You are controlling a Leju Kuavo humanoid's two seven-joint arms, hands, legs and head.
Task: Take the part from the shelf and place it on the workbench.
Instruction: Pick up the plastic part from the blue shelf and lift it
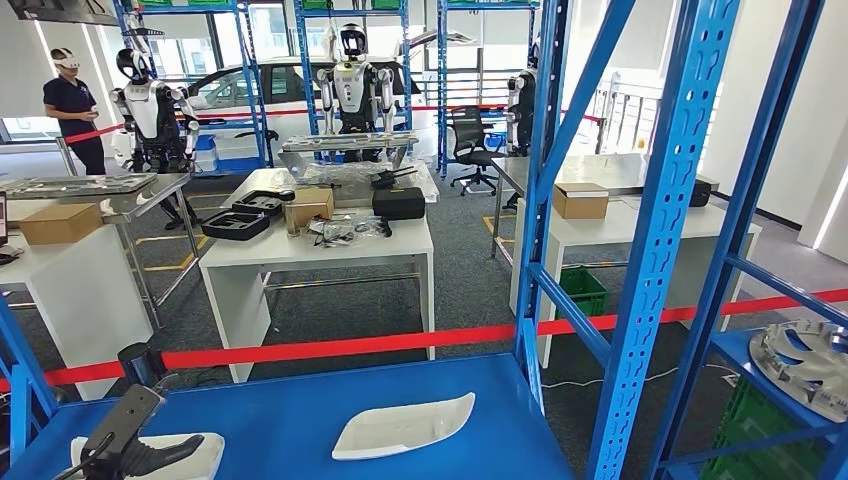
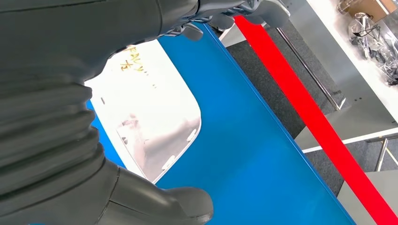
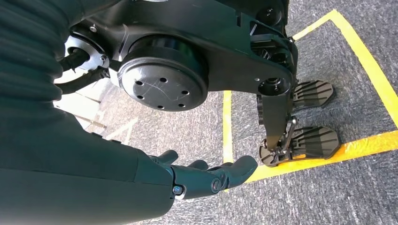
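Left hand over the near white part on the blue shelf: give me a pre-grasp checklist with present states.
1. Left hand above near white part: ok.
2. Part gripped: not ok; the wrist view shows its fingers apart, off it.
3. Part lies flat on blue shelf: ok.
4. Second white part apart from the hand: ok.
5. Right hand holds nothing, hangs above the floor: ok.
6. Workbench free: cannot tell.

Red tape point(image 1: 330, 347) runs across in front of a white counter point(image 1: 330, 250) loaded with a cardboard box point(image 1: 308, 207) and black cases point(image 1: 236, 224). Office chair point(image 1: 470, 135) further back, person point(image 1: 72, 105) standing off left.
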